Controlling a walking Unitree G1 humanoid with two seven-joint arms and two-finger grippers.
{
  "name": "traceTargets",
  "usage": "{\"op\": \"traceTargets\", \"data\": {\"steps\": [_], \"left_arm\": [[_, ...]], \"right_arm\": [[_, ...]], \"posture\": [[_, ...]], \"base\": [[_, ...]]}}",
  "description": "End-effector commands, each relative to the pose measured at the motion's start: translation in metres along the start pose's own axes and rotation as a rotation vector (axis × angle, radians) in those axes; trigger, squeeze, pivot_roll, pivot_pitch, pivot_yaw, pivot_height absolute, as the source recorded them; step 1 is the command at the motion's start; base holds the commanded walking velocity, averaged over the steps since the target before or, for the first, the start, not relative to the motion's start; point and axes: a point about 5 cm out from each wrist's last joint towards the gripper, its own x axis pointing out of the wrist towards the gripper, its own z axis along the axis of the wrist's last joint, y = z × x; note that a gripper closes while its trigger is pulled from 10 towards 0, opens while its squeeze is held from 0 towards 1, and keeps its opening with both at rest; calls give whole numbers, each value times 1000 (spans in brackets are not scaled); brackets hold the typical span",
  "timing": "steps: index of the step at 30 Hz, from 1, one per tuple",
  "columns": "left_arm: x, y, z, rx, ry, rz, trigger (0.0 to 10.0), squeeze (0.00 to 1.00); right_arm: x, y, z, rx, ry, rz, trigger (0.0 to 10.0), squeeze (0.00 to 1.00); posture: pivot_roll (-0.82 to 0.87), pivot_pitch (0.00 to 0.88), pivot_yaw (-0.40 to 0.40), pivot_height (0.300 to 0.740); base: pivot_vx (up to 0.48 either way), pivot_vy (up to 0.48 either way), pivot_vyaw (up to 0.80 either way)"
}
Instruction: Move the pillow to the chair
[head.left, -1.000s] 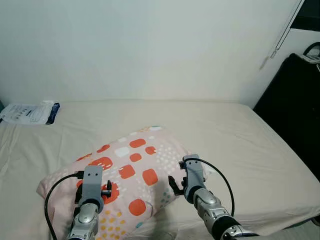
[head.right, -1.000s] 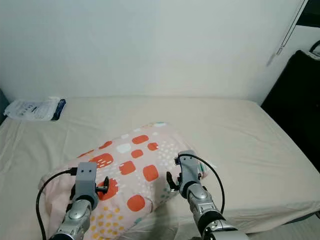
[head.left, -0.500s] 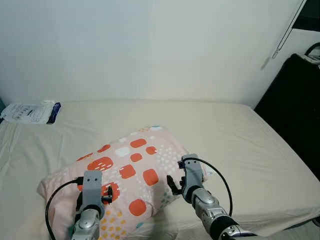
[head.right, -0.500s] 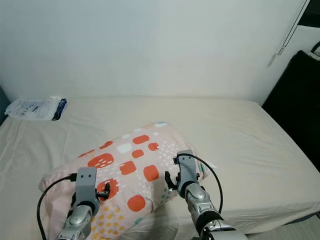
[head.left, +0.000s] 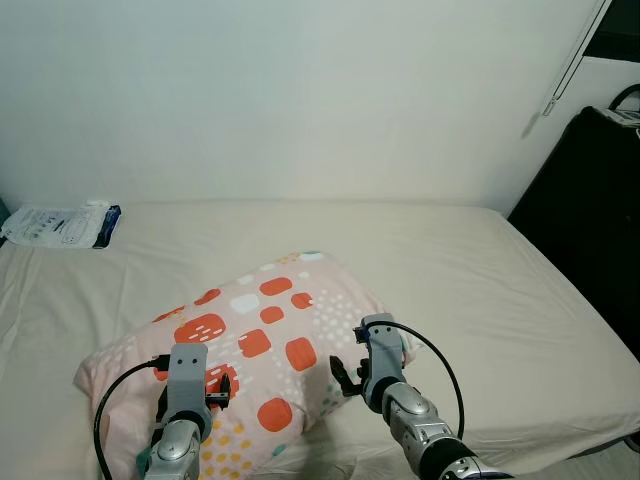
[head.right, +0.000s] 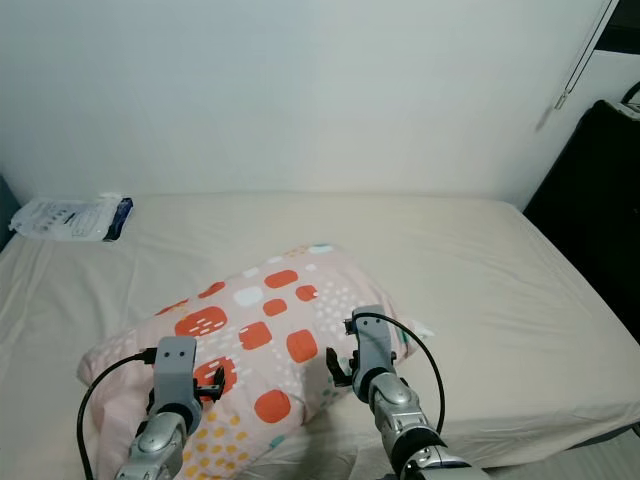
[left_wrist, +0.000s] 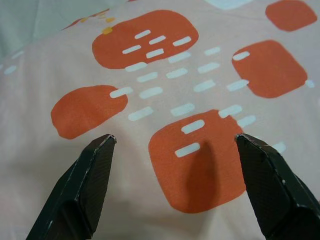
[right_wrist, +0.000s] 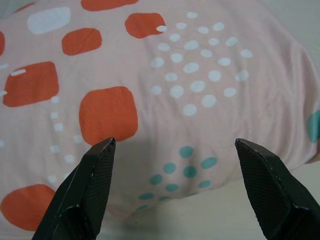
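beige bed (head.left: 480, 270), white wall (head.left: 300, 90)

You have no readable text here. The white packet (head.left: 58, 225) lying on the bed (head.left: 480, 270), at the far corner well away from the pillow (head.left: 255, 340), carries dark printed lines and a blue end panel, but the print is too small for you to read. The pillow bears only orange blocks, dashes and dots, no lettering.
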Motion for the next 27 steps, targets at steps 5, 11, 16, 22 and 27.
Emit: {"op": "traceTargets", "data": {"steps": [5,11,16,22,27], "left_arm": [[0,-10,4,-42,-25,-40,10000,0],[-2,-10,-1,-26,-2,-55,10000,0],[-2,-9,-3,13,14,-41,10000,0],[0,-7,-1,-5,12,-16,10000,0],[1,-8,4,-32,-16,-33,10000,0]], "right_arm": [[-1,-2,-1,-4,0,0,10000,0],[0,-3,3,3,-11,-3,10000,0],[0,-4,3,6,-12,-2,10000,0],[0,-1,3,30,-17,8,10000,0],[3,6,12,149,-68,57,10000,0]], "posture": [[115,0,-116,740],[111,0,-113,740],[110,0,-118,740],[112,0,-118,740],[115,0,-116,740]], "base": [[0,0,0],[0,0,0],[0,0,0],[0,0,0],[0,0,0]]}}
